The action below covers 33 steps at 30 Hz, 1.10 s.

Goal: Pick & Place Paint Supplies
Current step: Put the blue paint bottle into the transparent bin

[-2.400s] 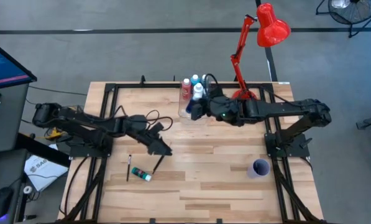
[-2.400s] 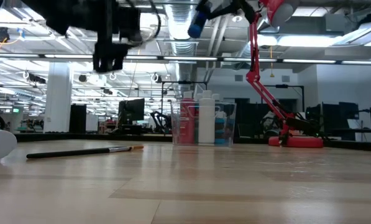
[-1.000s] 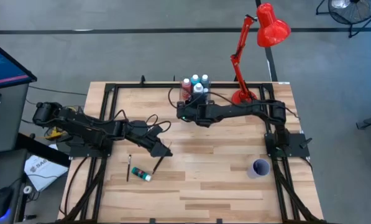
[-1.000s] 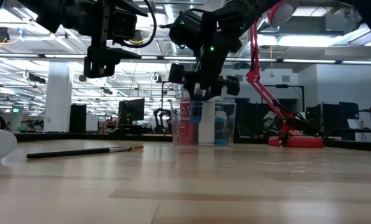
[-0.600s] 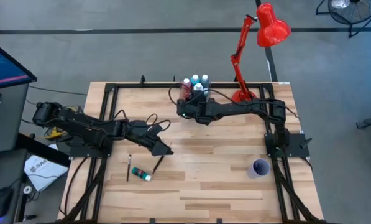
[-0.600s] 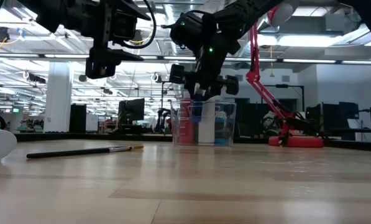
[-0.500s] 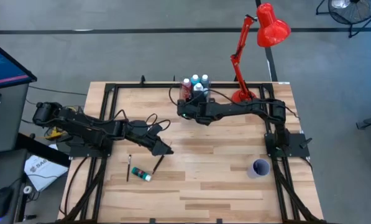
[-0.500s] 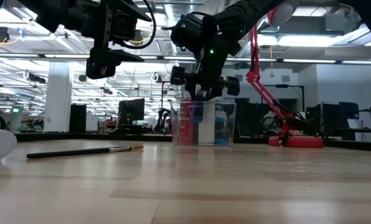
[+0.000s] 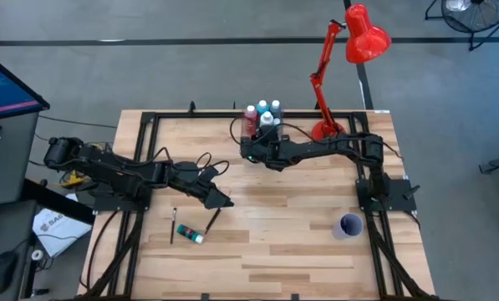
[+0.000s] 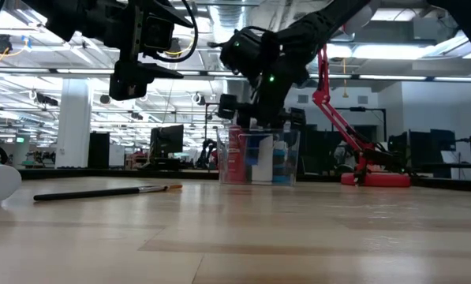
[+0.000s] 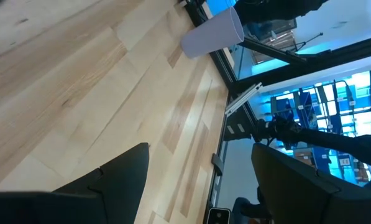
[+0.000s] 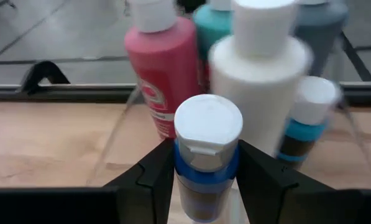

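Right gripper point(image 12: 205, 171) is closed on a small blue paint bottle point(image 12: 206, 163) just under its white flip cap, holding it upright over the near edge of the clear box point(image 10: 258, 157) at the back of the table point(image 9: 299, 251). Inside the box stand a pink-red bottle point(image 12: 164, 73), a white bottle point(image 12: 260, 74), a teal one and a small blue-green one. I'd judge the held bottle light and stiff, with smooth plastic that could slip; the neck below the cap gives the fingers a ledge, so that grip looks sound. The pink-red bottle carries a label, but its writing is too blurred to read.

Left gripper point(image 9: 219, 201) hangs wide open above the table's middle-left, holding nothing. Just below it lie a thin dark paintbrush point(image 9: 212, 220), a second brush point(image 9: 173, 226) and a small green tube point(image 9: 190, 234). The brushes look light and thin, best pinched mid-handle. A purple cup point(image 9: 349, 225) sits well apart on the right, and a red lamp point(image 9: 358, 42) stands to the right of the box.
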Motion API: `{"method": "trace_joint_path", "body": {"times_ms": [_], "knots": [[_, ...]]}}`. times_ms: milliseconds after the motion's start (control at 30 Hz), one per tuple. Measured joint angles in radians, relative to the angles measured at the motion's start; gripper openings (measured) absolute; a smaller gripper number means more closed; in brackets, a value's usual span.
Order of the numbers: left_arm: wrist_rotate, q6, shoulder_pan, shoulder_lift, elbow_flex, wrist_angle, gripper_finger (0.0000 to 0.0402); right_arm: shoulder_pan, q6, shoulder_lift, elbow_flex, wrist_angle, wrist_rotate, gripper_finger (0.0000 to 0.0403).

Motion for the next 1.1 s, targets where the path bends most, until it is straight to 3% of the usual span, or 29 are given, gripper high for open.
{"method": "trace_joint_path", "body": {"times_ms": [333,1100], "knots": [[-0.002,0.0,0.0,0.0,0.0,0.0,0.0278,0.006,-0.019,0.109,0.05,0.076,-0.065,0.014],[-0.003,0.0,0.0,0.0,0.0,-0.002,0.0278,-0.044,-0.084,0.103,0.057,-0.022,-0.05,0.0142]]}}
